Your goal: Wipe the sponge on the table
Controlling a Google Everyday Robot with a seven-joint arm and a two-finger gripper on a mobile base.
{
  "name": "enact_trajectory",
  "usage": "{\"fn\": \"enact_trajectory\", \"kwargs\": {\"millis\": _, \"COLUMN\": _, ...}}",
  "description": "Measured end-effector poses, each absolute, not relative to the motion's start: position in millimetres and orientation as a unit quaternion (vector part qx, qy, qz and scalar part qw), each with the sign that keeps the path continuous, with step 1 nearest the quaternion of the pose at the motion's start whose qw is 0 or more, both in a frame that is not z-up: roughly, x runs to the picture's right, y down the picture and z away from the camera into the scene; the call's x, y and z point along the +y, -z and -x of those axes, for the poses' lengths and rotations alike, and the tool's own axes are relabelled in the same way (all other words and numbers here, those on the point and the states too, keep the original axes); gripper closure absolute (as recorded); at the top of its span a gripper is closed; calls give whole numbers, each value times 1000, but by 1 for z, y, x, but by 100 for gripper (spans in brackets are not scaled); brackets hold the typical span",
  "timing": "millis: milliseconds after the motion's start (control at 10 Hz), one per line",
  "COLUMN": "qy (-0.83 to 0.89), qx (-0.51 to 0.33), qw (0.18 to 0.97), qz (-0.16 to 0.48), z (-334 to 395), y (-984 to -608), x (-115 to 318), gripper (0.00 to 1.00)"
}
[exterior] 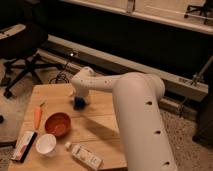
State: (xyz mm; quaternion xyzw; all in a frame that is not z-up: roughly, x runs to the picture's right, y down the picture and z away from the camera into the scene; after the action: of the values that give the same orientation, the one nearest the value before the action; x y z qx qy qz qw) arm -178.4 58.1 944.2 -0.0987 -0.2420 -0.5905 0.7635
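L→R: flat box (23,146) at the front-left edge of the table (102,127), then carrot (37,116), white cup (46,144), red bowl (58,124). Sponge (79,104) sits mid-table, behind-right of the bowl. Gripper (80,96) is directly over it, grip state can't tell. Bottle (84,155) lies front-centre.

Blue sponge (79,104) under seemingly white jaws, light-wood table (52,97)

Table (52,97) carries sponge (79,104) under pincer (79,98), bowl (57,124), carrot (37,116)
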Motion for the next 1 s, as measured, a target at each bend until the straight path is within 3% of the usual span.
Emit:
{"fn": "enact_trajectory", "kwargs": {"millis": 600, "qy": 575, "qx": -245, "qw": 774, "qz": 106, "z": 178, "y": -948, "x": 68, "gripper": 24}}
{"fn": "enact_trajectory", "kwargs": {"millis": 1000, "qy": 568, "qx": -237, "qw": 780, "qz": 115, "z": 176, "y": -948, "x": 69, "gripper": 63}}
